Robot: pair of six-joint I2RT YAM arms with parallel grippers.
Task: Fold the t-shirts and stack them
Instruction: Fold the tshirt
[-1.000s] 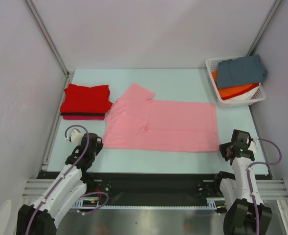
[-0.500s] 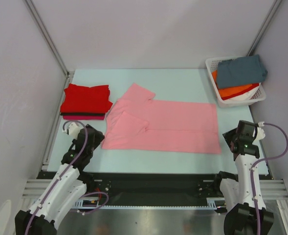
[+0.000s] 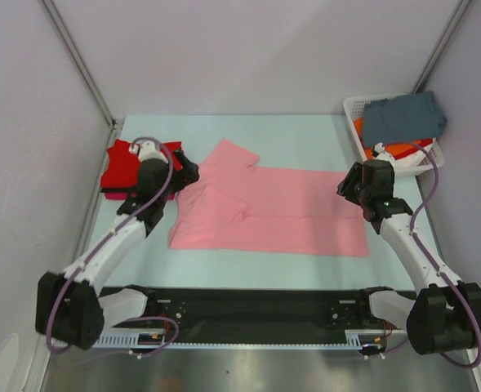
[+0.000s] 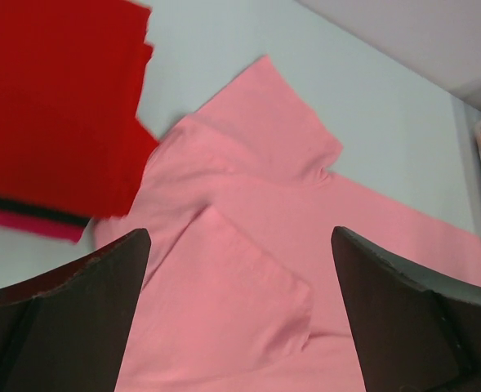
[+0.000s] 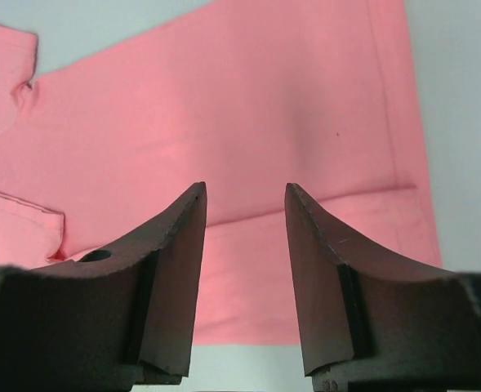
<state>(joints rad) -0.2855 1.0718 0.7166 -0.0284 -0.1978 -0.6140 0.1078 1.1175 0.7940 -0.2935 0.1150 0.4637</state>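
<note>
A pale mint table [image 3: 305,135] fills the floor of a white-walled booth. The light pink t-shirt [image 3: 281,212] lies flat at its centre, long axis running 9 to 3 o'clock: shoulders toward 9, straight hem toward 3. One sleeve juts toward 11 o'clock and the other is folded onto the chest.

At 10 o'clock sits a folded red t-shirt [image 3: 119,162] on top of a magenta t-shirt [image 4: 28,224], the pink shoulder just beside them. At 2 o'clock the white basket [image 3: 353,106] holds a slate grey-blue t-shirt [image 3: 403,117] over an orange t-shirt [image 3: 403,149].

The left gripper [image 4: 240,237] hovers over the shoulder end, fingers [image 4: 69,318] spread wide, holding nothing. The right gripper [image 5: 244,192] hangs above the hem end, fingers parted by a narrower gap, also holding nothing.

Bare table shows beyond the shirt at 12 o'clock, with a thinner strip along its 6 o'clock edge.
</note>
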